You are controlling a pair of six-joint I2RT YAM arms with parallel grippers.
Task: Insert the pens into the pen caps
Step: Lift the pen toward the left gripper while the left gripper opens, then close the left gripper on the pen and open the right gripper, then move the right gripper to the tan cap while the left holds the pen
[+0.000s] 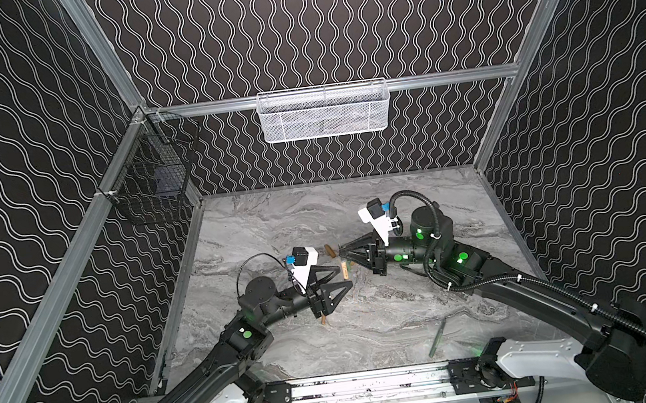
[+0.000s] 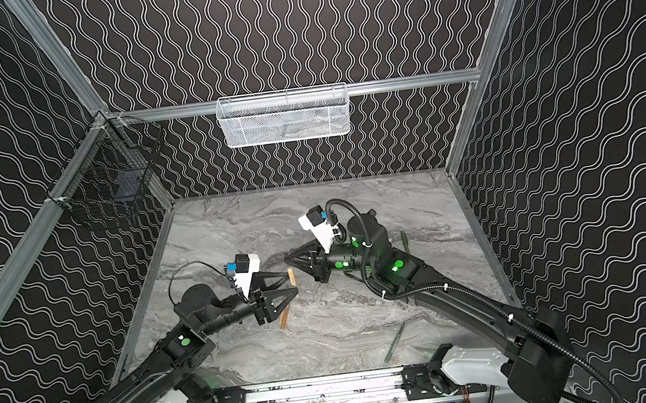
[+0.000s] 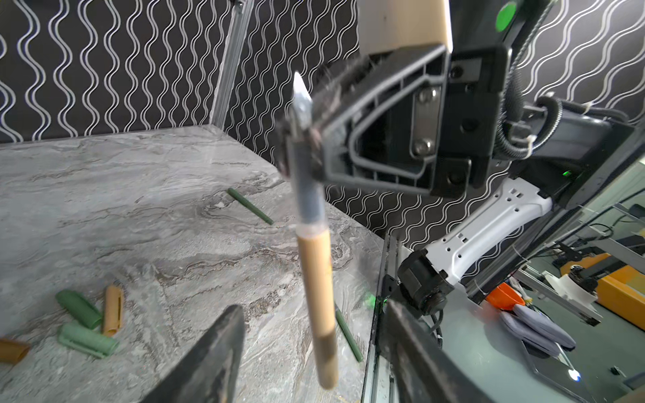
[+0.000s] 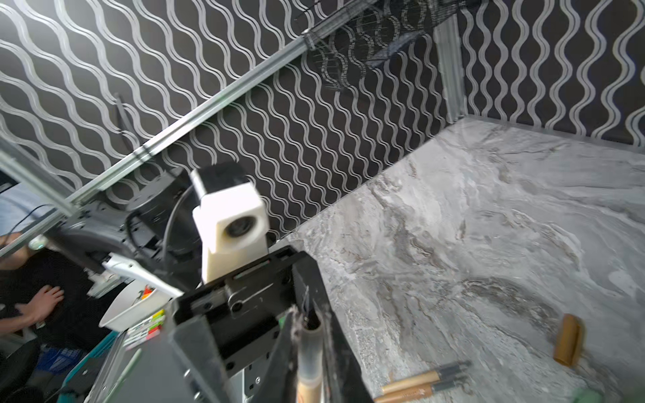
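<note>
The right gripper (image 3: 303,146) held a slim tan-orange pen (image 3: 316,286) by its dark tip section, jaws pinched tight on it. The pale point stood above the jaws and the barrel hung below them over the grey marbled table (image 3: 139,195). The left gripper (image 3: 312,308) sat with its jaws parted on either side of that barrel's lower part, a clear gap showing on both sides. Beyond the left jaws, three short stubby caps lay close together on the table: a dark green cap (image 3: 78,308), a tan-orange cap (image 3: 112,310) just beside it and a pale green cap (image 3: 87,340) next to both. A slim green pen (image 3: 249,206) lay well apart from both sets of jaws, and a second green pen (image 3: 349,340) showed partly hidden behind the held barrel. Two more tan-orange pens (image 4: 419,382) lay side by side off to one side of the right jaws.
</note>
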